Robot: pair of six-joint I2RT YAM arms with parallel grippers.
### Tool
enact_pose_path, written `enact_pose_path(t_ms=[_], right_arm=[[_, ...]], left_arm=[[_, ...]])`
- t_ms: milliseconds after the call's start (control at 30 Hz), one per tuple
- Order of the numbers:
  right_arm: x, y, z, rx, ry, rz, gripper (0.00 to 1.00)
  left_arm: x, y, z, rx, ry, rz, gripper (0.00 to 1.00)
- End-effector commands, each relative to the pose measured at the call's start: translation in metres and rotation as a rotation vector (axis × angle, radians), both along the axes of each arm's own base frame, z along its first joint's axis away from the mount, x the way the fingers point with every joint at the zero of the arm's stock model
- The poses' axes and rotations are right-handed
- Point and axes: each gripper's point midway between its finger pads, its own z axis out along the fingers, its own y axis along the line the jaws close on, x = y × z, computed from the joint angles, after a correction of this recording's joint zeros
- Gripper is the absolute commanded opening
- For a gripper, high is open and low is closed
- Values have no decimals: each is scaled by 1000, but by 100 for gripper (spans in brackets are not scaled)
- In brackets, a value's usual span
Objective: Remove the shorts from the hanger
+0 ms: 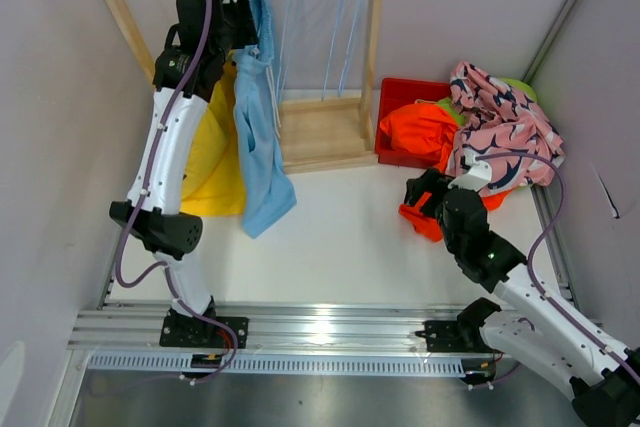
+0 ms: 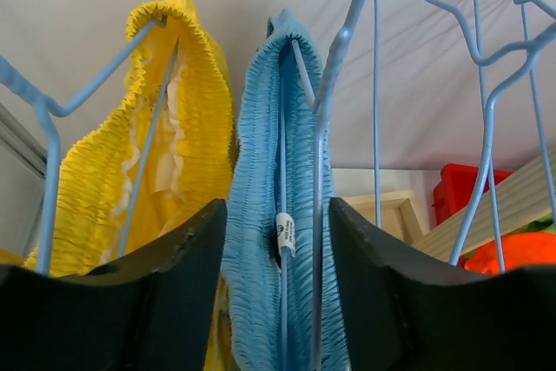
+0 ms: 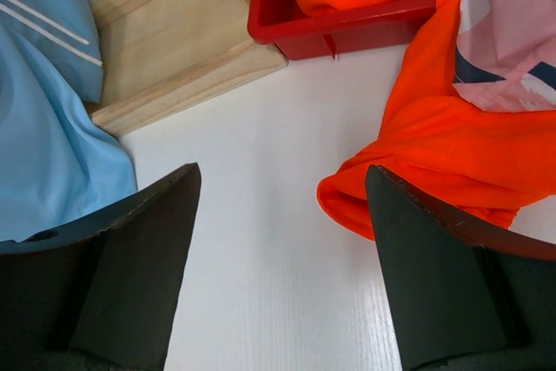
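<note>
Left gripper (image 2: 278,249): raised to the rail of the wooden rack (image 1: 320,132) at 11 o'clock on the table (image 1: 340,247). Its fingers (image 2: 165,293) are closing in on both sides of a bunched waistband but don't pinch it yet.
Light blue shorts (image 2: 269,171): hung on a blue wire hanger (image 2: 304,76). The waistband sits between the left fingers, with a small white label in the fold. From overhead they trail down from the rail, the lower end reaching toward 6 o'clock.
Yellow shorts (image 2: 200,102): on the neighbouring hanger, just beside the light blue shorts on their 9 o'clock side. From overhead they are partly behind the left arm.
Empty hangers (image 2: 489,128): several hang on the same rail, at the 3 o'clock side of the blue pair.
Red bin (image 1: 400,95): at 2 o'clock, touching the rack's base.
Orange shorts (image 1: 425,127): piled in the bin, one end spilling over its near wall onto the table.
Pink patterned shorts (image 1: 500,122): draped over the pile at its 3 o'clock side.
Lime green shorts (image 1: 520,87): only a sliver shows behind the pink pair.
Right gripper (image 3: 282,267): low over bare table at 3 o'clock, fingers spread wide with nothing between them. The orange fabric lies just beside its right finger.
</note>
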Motion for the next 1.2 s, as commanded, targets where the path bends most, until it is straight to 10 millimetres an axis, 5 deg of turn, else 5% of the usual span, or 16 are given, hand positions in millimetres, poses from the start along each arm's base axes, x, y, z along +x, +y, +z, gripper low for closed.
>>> enact_pose_path(t_ms=[0, 67, 333, 500, 567, 700, 800, 967, 1167], right_arm=[[-1, -7, -2, -20, -5, -31, 82], [-1, -8, -2, -19, -5, -34, 82], [-3, -9, -6, -15, 0, -38, 82], [-4, -10, -10, -9, 4, -39, 82], [-5, -10, -11, -11, 5, -40, 82], [-4, -11, -10, -12, -1, -43, 82], [-2, -11, -2, -13, -22, -43, 82], [3, -9, 18, -17, -65, -36, 82], [4, -8, 44, -17, -108, -28, 82]], left_arm=[[-18, 10, 42, -13, -98, 6, 54], [-20, 11, 40, -5, -89, 3, 44], [-23, 5, 23, 0, -30, -38, 36], [-29, 2, 17, -6, -2, -55, 16], [-30, 2, 15, -1, 6, -64, 0], [-36, 1, 21, 19, 4, -82, 0], [-51, 3, 48, 14, -60, -101, 0], [-109, 13, 121, -29, -237, -129, 0], [-176, 18, 172, -83, -376, -197, 0]])
